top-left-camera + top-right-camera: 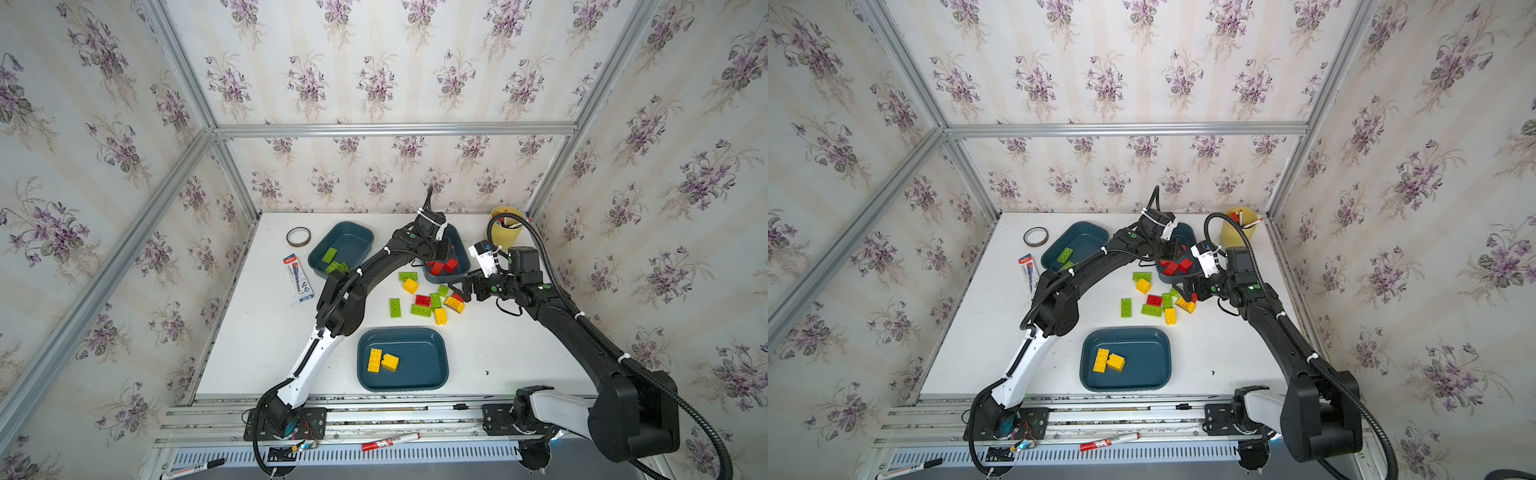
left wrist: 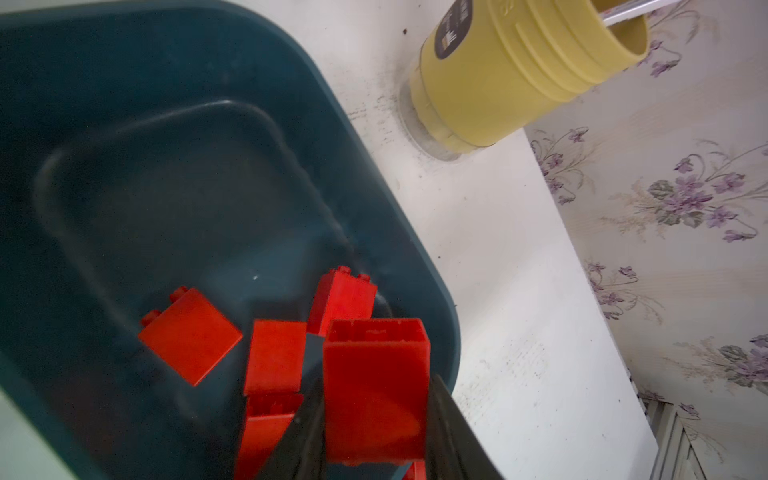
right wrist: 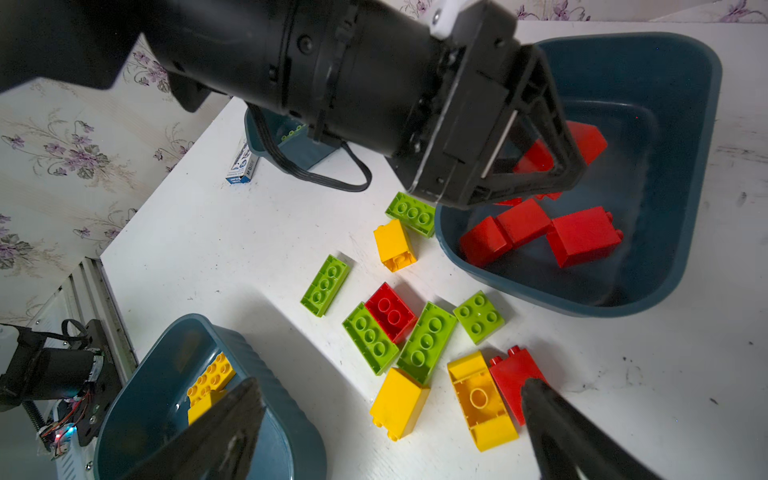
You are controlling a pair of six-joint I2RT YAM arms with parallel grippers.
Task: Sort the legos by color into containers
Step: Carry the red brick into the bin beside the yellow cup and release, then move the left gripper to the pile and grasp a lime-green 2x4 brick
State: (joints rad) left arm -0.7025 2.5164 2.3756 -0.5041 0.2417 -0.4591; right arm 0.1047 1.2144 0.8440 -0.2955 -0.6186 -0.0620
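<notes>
L arm [image 1: 374,266] is hiding much of the right-hand tray [image 1: 463,258] nr the table [image 1: 257,353] back edge, and the wrist view's edge is cropping L gripper [image 2: 376,386] round a red brick [image 2: 374,411].

My top views: high at front, aimed down over whole table [image 1: 249,340]. Left wrist close above red-brick tray [image 2: 324,166]; right wrist farther, sharing it.

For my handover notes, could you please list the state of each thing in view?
Left claw, red brick between its fingers over right tray; grip unclear.
Right claw, open above loose bricks.
Left tray, holds green bricks.
Right tray, holds red bricks.
Near tray, holds two yellow bricks.
Loose bricks, unsorted, mixed colours.
Cup, upright, holding pens.
</notes>
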